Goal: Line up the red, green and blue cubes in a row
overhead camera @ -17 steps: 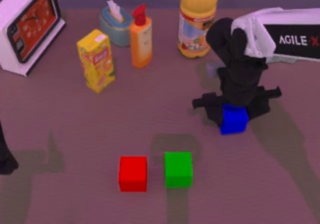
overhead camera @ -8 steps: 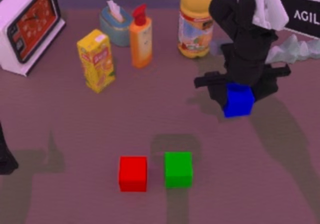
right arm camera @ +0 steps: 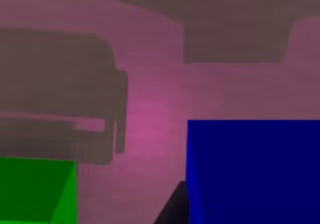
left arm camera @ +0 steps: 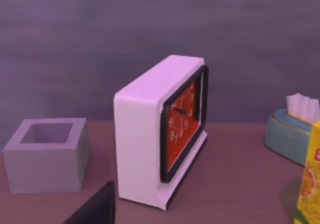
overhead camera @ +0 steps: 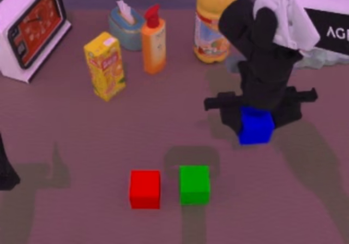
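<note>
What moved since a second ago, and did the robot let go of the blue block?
The right gripper kept hold of the blue cube. It swung away toward the bottles, then came back toward the front and a little left. The red cube, green cube and left arm stayed put.

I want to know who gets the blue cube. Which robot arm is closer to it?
The right. Its gripper is directly over the blue cube, apparently holding it. The left arm is parked at the table's far left edge, well away from the cube.
</note>
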Robot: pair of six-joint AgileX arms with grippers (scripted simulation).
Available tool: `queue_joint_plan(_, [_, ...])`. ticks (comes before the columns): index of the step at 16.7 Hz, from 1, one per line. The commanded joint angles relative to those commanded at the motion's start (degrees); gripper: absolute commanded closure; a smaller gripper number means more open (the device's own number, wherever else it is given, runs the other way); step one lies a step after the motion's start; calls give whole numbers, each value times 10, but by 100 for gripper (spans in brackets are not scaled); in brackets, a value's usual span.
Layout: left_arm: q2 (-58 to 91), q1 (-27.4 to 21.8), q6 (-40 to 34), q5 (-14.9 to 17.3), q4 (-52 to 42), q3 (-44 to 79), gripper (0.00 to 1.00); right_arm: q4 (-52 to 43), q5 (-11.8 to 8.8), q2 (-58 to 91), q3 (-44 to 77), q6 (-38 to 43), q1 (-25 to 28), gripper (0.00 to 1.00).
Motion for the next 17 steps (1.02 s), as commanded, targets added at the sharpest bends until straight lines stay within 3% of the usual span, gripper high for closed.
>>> queue_joint_plan(6, [0,0,0,0,0,0,0,28,-1,-121,-152,126,80,100])
queue_joint_plan(13, [0,0,0,0,0,0,0,38,-1,-121,-164,132,82,100])
queue_joint_plan(17, [0,0,0,0,0,0,0,121,-1,-90,-210,134,82,100])
